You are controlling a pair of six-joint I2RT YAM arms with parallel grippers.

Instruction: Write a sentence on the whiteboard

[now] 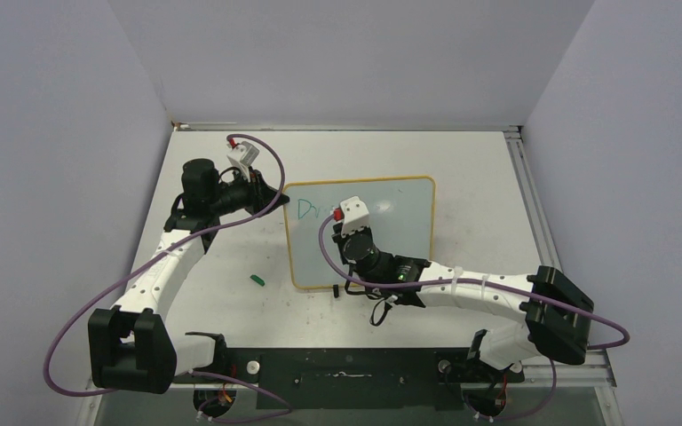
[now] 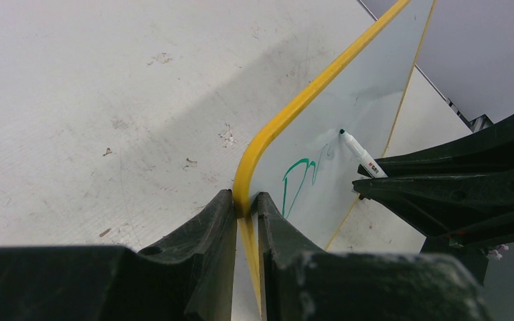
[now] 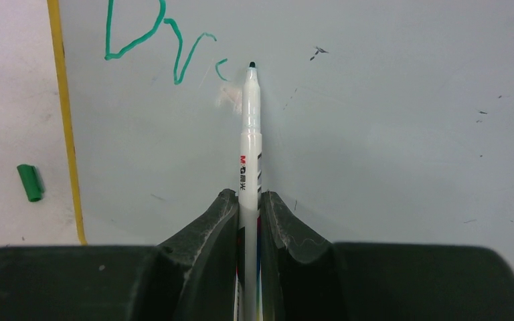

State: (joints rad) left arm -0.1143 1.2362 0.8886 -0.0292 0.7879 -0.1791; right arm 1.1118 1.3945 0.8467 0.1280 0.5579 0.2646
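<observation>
My right hand (image 3: 249, 198) is clenched on the marker (image 3: 250, 127). Its tip is at the whiteboard (image 3: 388, 134), just right of a small green hook that starts the third letter of the sentence (image 3: 154, 40). My left hand (image 2: 244, 204) pinches the board's yellow frame at its far left corner. The board sits about the middle of the table (image 1: 231, 302). To write cleanly, I judge I need light, even pressure, small strokes along the same line, and a firm left pinch so the board cannot slide.

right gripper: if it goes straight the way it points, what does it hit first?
The white marker in the right gripper leads; its tip meets the yellow-framed whiteboard just right of the green "Dr", if not touching already.
</observation>
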